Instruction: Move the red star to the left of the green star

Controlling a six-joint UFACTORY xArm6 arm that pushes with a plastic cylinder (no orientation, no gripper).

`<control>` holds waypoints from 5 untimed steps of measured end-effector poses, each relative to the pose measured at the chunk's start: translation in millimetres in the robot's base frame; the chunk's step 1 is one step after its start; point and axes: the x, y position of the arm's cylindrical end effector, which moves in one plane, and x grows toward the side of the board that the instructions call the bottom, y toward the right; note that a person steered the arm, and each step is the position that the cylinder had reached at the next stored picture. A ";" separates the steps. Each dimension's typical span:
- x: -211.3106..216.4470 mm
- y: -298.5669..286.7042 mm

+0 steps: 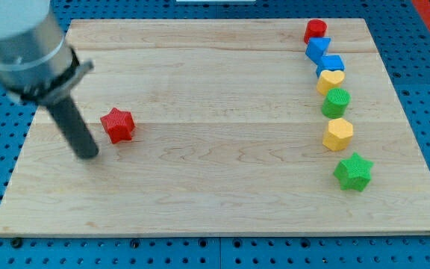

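Note:
The red star [117, 124] lies on the wooden board at the view's left. My tip [88, 155] rests on the board just left of and slightly below the red star, a small gap apart from it. The green star [353, 171] lies far off at the view's lower right.
A column of blocks runs down the view's right side: a red cylinder [316, 31], a blue block [318, 48], a blue cube [331, 64], a yellow heart [331, 81], a green cylinder [336, 102] and a yellow hexagon [338, 134]. The board [200, 187] lies on a blue pegboard.

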 end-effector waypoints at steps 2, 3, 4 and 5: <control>-21.7 81.3; -51.3 37.4; -31.9 132.5; -20.1 216.8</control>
